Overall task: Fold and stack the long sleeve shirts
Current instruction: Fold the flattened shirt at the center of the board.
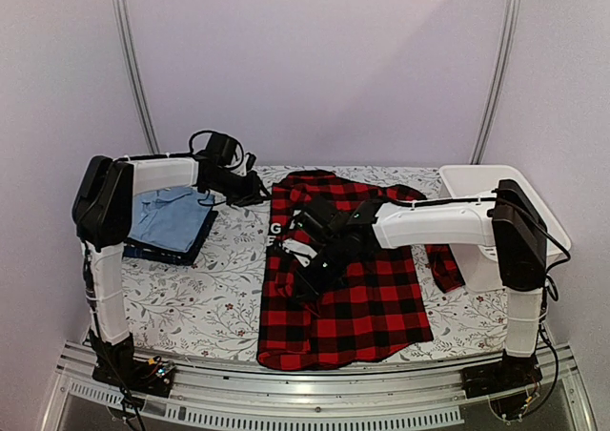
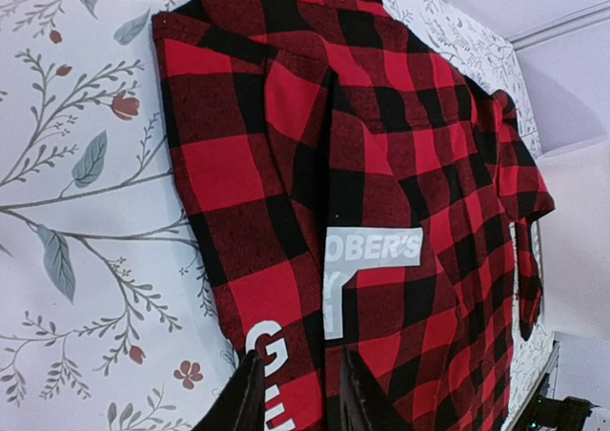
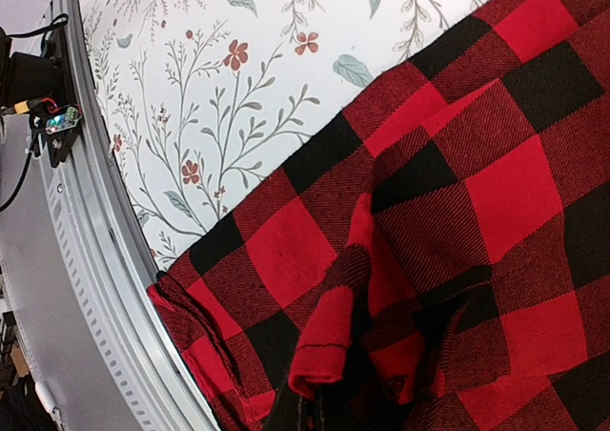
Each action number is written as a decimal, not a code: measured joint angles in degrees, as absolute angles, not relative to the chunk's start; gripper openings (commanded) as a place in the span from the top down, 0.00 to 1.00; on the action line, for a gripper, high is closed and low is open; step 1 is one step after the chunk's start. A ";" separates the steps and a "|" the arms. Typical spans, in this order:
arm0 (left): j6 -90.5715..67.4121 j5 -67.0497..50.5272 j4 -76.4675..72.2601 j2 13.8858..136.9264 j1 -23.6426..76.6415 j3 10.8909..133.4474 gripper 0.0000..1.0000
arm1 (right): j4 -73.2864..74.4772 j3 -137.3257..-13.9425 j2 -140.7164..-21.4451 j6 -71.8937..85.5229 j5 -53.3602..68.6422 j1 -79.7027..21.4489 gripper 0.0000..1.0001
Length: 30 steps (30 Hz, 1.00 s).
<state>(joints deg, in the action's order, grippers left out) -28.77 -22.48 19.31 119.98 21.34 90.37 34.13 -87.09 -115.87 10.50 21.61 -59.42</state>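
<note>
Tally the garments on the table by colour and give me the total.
red-and-black checked flannel shirt: 1
light blue collared shirt: 1
dark navy garment: 1
Total: 3

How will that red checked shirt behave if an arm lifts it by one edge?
Probably floppy: the shirt lies in soft folds and wrinkles. Likely to drag, not slide, since the flannel looks fuzzy on the flowered cloth. Its loose sleeve may trail behind.
</note>
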 measured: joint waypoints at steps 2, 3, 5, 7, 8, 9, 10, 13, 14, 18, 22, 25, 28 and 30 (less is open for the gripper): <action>-28.84 -22.57 19.22 119.98 21.34 90.26 0.73 | 34.15 -87.09 -115.90 10.74 21.65 -59.46 1.00; -28.88 -22.63 19.14 119.98 21.34 90.26 0.73 | 34.15 -87.11 -115.94 10.90 21.69 -59.46 1.00; -29.02 -22.74 19.09 119.98 21.34 90.24 0.73 | 34.33 -87.44 -116.18 11.16 21.93 -59.46 1.00; -29.04 -22.90 19.07 119.98 21.34 90.13 0.73 | 34.28 -88.12 -116.75 11.38 22.28 -59.46 1.00; -29.08 -22.92 19.03 119.98 21.34 90.04 0.74 | 34.33 -88.47 -117.05 11.46 22.52 -59.46 1.00; -29.10 -22.96 19.03 119.98 21.34 89.93 0.73 | 34.30 -88.79 -117.40 11.60 22.76 -59.46 1.00; -29.12 -22.98 19.00 119.98 21.34 89.84 0.74 | 34.30 -89.03 -117.69 11.64 22.92 -59.48 1.00; -29.19 -23.11 18.96 119.98 21.34 89.60 0.74 | 34.52 -90.08 -118.63 11.84 23.18 -59.59 1.00; -29.19 -23.11 18.96 119.98 21.34 89.56 0.74 | 34.54 -90.28 -118.78 11.86 23.24 -59.64 1.00; -29.21 -23.16 18.85 119.98 21.34 89.56 0.73 | 34.52 -90.78 -119.11 12.12 23.64 -59.81 1.00; -29.26 -23.35 18.79 119.98 21.34 89.56 0.74 | 34.41 -91.00 -119.33 12.67 24.58 -60.03 1.00; -29.28 -23.40 18.72 119.98 21.34 89.56 0.74 | 34.17 -91.20 -119.35 12.93 24.80 -60.23 1.00; -29.30 -23.53 18.72 119.98 21.34 89.56 0.74 | 34.00 -91.22 -119.37 13.19 25.04 -60.40 0.88; -29.36 -23.55 18.72 119.98 21.34 89.56 0.74 | 33.89 -91.22 -119.37 13.52 25.32 -60.45 0.78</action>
<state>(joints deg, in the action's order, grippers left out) -29.36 -23.55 18.72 119.98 21.34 89.56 33.89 -91.22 -119.37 13.52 25.32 -60.45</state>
